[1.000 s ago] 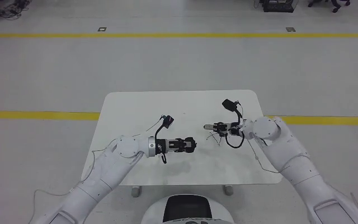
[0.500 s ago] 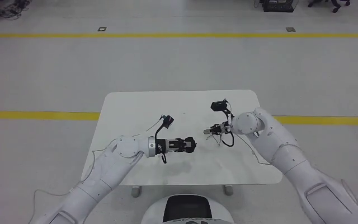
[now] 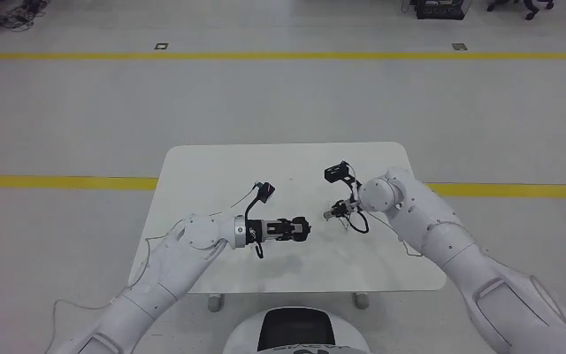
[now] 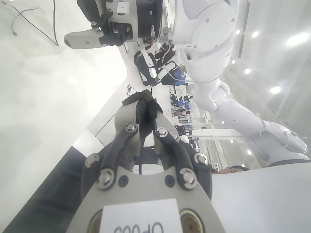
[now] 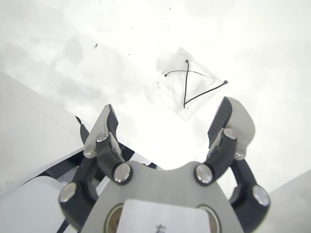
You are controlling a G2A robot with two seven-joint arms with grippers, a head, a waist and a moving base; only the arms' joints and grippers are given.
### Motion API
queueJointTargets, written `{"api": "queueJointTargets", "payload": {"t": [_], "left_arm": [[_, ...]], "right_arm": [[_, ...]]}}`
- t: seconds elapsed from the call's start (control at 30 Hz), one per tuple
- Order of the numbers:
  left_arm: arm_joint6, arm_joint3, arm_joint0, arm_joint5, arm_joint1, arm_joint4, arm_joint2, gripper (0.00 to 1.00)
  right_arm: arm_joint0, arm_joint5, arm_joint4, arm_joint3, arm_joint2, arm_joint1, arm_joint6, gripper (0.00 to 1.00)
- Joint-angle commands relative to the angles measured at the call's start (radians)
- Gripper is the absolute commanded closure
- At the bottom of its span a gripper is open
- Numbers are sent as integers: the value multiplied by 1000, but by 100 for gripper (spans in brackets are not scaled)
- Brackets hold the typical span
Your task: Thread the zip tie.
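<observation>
My left gripper hangs over the table's middle, shut on a thin black zip tie; the tie's bent end pokes out past the fingertips. My right gripper stands open a short way to its right with nothing between its fingers. In the right wrist view this gripper hovers above a small clear tray holding three loose black zip ties. From the left wrist, the open right gripper shows beside that tray.
The white table carries little besides the tray. Its right edge lies close to the right arm. Cables loop off each wrist, one under the left forearm.
The right gripper has moved left, closer to the left gripper and the tray, and its wrist has turned. The left arm has kept still.
</observation>
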State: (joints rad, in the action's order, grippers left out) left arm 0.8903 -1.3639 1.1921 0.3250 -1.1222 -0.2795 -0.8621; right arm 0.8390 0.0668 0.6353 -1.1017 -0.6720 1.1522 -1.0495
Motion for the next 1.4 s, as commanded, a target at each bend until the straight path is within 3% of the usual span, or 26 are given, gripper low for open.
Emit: {"api": "queueJointTargets", "payload": {"t": [0.0,0.1,0.43,0.5,0.6,0.9,1.1,1.13,1.17,1.37], "left_arm": [[0,0,0,0,0,0,0,100],[0,0,0,0,0,0,0,100],[0,0,0,0,0,0,0,100],[0,0,0,0,0,0,0,100],[0,0,0,0,0,0,0,100],[0,0,0,0,0,0,0,100],[0,0,0,0,0,0,0,100],[0,0,0,0,0,0,0,100],[0,0,0,0,0,0,0,100],[0,0,0,0,0,0,0,100]], "right_arm": [[-23,3,7,37,27,17,-1,0],[-53,48,-1,104,71,48,-4,0],[-44,46,2,105,70,48,16,0],[-43,18,30,125,83,54,15,0],[-48,50,21,156,90,66,40,0],[-39,48,32,150,89,66,63,0],[-31,-2,90,115,89,68,62,0],[-30,-7,94,111,88,69,61,30],[-29,-9,97,108,88,69,59,51],[-29,-3,112,115,89,78,44,54]]}}
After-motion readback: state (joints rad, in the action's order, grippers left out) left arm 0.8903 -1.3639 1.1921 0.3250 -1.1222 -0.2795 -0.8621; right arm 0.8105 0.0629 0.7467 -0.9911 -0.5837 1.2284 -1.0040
